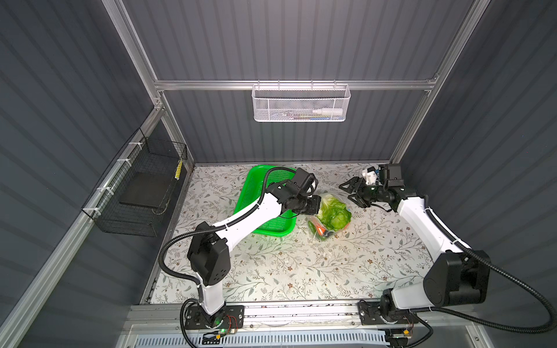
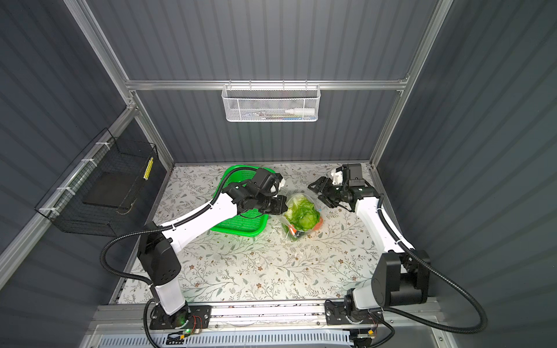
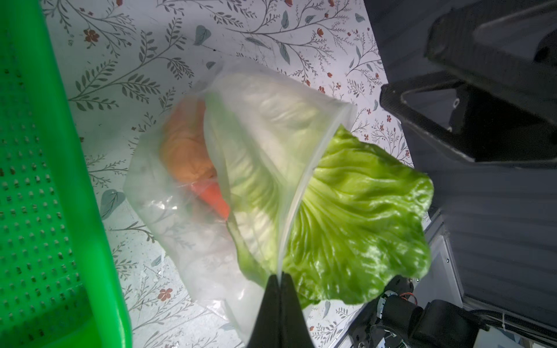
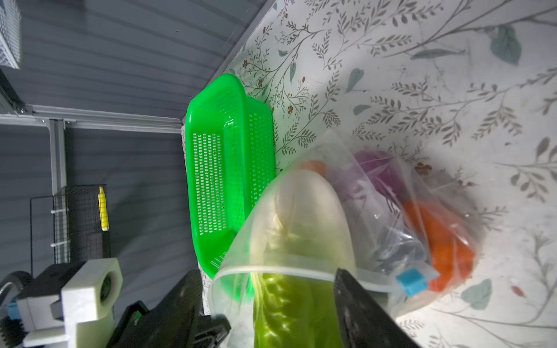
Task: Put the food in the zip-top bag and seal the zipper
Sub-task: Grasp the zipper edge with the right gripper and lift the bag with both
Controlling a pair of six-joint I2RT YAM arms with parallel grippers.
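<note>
The zip-top bag [image 3: 168, 229] needs its mouth held steady, I think, so the cabbage [image 3: 361, 217] can slide all the way in. The left gripper [image 3: 280, 281] pinches the zipper [image 3: 312, 192] edge tight. The right gripper [image 1: 352, 192] is wide open, holding nothing, with the cabbage and the blue slider [image 4: 411, 281] a little way off from its jaws.

Floral counter [image 1: 301, 271] is carrying a green basket [image 1: 272, 224] toward the back, the stuffed bag [image 1: 331, 217] lying just beside it.

The basket [image 4: 223, 168] is bright green, the bag [image 3: 180, 241] clear, the cabbage [image 3: 361, 217] pale green, the slider [image 4: 411, 281] light blue.
</note>
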